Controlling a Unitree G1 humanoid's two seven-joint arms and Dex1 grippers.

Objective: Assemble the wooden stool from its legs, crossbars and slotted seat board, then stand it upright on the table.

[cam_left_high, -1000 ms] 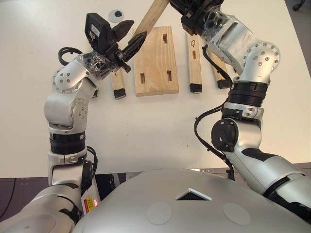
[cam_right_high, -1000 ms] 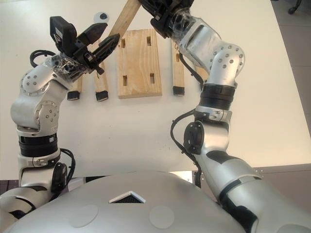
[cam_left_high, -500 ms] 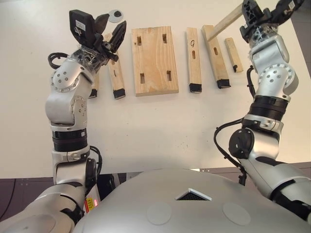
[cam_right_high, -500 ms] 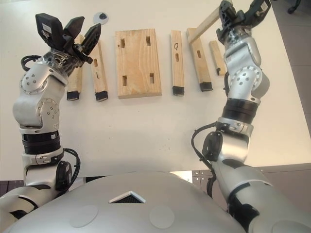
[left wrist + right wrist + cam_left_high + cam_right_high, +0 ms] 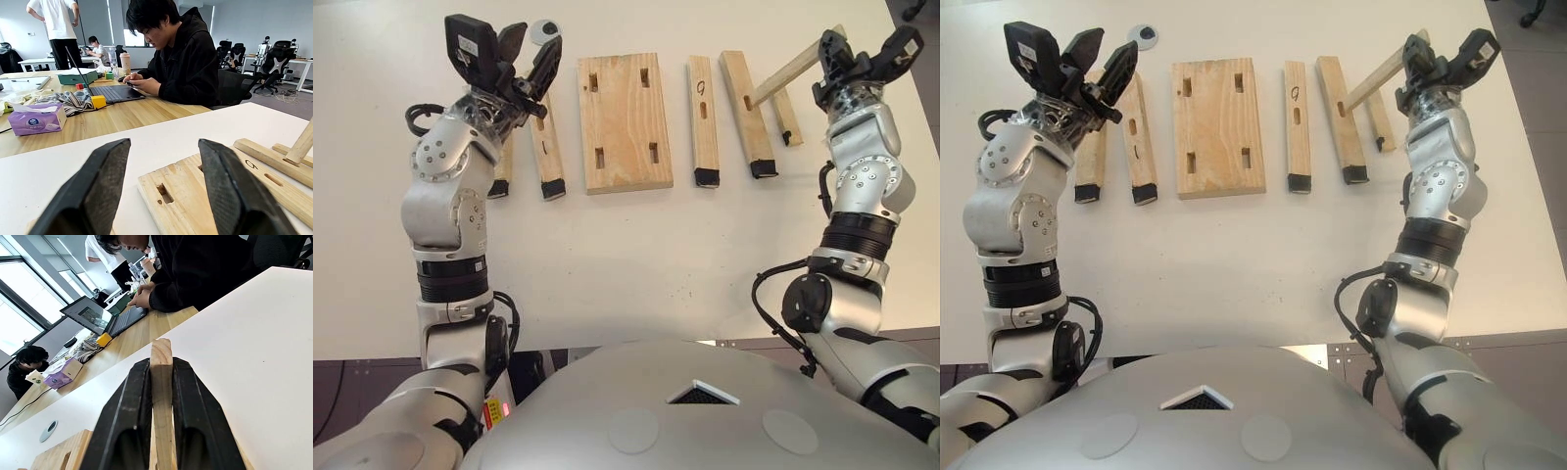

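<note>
Seen from the head, our right gripper has swung the slim pale wooden crossbar off the flat slotted wooden seat board, out above the right-hand legs: nothing is joined yet. At our left wrist, the left gripper gapes empty near the board. At our right wrist, fingers clench the crossbar.

seat board: pale wood, four slots, flat on the table between the leg pairs.
inner left leg, outer left leg: flat, side by side, black caps toward the robot.
inner right leg, outer right leg: flat, slotted, black-capped.
short crossbar: flat, just beside the outer right leg.
held crossbar: tilted above the table, clamped in the right gripper.
</note>
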